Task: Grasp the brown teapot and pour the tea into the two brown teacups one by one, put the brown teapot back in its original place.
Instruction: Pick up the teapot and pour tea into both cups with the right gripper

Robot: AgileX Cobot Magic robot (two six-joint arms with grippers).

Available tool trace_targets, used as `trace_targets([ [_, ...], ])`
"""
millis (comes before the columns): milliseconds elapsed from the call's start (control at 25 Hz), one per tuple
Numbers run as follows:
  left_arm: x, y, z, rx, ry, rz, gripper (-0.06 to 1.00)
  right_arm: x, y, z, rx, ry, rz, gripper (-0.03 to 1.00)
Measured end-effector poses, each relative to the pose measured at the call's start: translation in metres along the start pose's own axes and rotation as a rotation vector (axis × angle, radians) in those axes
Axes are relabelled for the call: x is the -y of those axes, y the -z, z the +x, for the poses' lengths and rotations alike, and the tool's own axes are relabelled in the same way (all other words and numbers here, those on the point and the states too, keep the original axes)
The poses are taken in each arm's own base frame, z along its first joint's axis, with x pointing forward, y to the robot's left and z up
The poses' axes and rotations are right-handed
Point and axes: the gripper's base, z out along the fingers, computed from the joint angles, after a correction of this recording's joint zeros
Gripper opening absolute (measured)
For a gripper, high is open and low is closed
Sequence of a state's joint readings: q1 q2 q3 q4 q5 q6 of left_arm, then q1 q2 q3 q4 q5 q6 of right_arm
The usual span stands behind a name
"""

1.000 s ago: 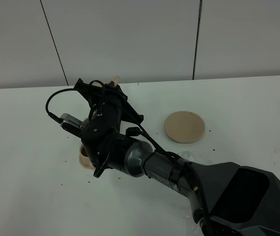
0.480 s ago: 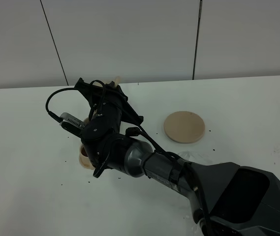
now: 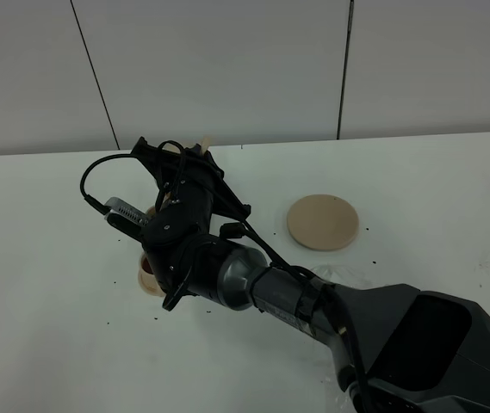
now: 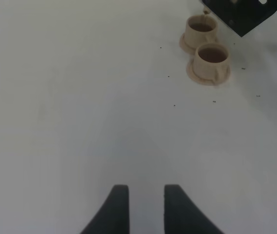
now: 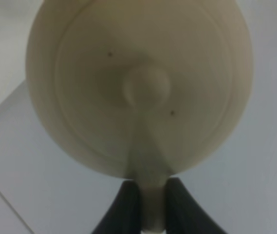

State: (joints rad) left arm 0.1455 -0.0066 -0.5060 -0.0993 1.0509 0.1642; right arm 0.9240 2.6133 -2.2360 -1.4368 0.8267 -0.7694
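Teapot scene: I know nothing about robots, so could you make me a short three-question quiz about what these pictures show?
1. True or false: the right pincer is shut on the handle of the brown teapot.
2. Multiple choice: in the left wrist view, the two brown teacups are (A) both holding dark tea, (B) both lying on their sides, (C) stacked one inside the other.
3. Short answer: what stands on the flat round saucer to the right of the arm in the high view?

Key:
1. True; the fingers pinch the handle.
2. A; each cup stands upright on its own small saucer.
3. Nothing; the saucer is bare while the teapot is held up.
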Motion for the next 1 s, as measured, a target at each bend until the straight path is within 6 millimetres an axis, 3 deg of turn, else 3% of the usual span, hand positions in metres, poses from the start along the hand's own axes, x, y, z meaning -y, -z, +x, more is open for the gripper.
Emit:
trace_targets([
  [1000, 0.0, 0.0, 0.0, 0.0, 0.0, 0.0, 0.25, -0.0058, 0.0002, -0.0008, 0.008, -0.049, -0.064, 0.1],
])
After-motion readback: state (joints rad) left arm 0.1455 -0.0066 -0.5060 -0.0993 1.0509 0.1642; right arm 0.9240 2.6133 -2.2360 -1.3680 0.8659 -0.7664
